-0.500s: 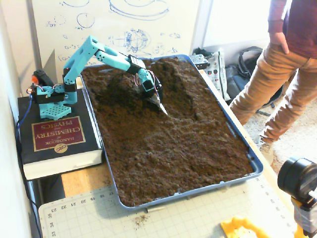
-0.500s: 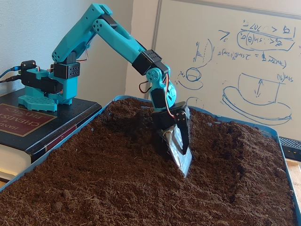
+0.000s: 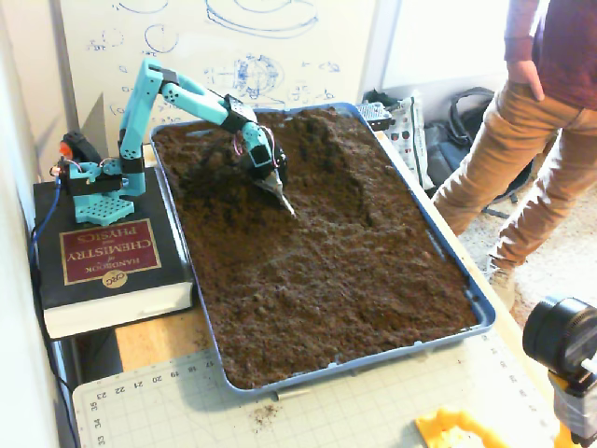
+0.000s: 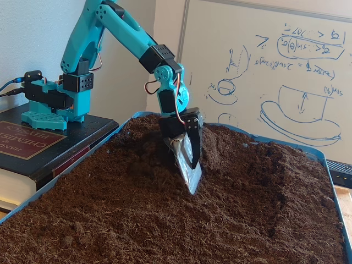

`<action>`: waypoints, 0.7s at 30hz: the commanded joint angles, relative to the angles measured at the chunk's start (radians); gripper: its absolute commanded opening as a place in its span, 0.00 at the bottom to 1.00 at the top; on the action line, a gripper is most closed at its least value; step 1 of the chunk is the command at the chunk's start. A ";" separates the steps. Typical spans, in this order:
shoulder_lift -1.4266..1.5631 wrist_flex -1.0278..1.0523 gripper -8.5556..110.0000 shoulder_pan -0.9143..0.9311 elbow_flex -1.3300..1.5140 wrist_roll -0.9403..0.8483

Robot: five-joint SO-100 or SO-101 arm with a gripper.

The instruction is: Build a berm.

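Note:
A blue tray [image 3: 201,308] holds dark brown crumbly soil. The berm [image 3: 334,154] is a raised ridge along the tray's far right part; in the other fixed view the berm [image 4: 264,159] rises to the right of the arm. My teal arm reaches from the left over the soil. The gripper [image 3: 284,207] carries a silver scoop-like blade beside a black finger, and the two lie together, shut. In the low fixed view the gripper [image 4: 192,187] points down with its tip touching the soil, left of the berm's slope.
The arm's base stands on a thick black book [image 3: 107,266] left of the tray. A person [image 3: 532,140] stands at the right. A black camera [image 3: 562,341] and a cutting mat [image 3: 308,411] sit in front. A whiteboard [image 4: 264,66] stands behind.
The arm has drawn back toward its base. The gripper has moved left across the soil, away from the berm's slope, still pointing down.

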 commanded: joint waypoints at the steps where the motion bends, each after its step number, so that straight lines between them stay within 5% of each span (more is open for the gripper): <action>1: 0.138 -0.002 0.07 0.014 -0.098 0.008; 13: -0.064 -0.003 0.08 0.014 -0.603 0.353; 21: -0.328 -0.003 0.07 0.049 -0.945 0.190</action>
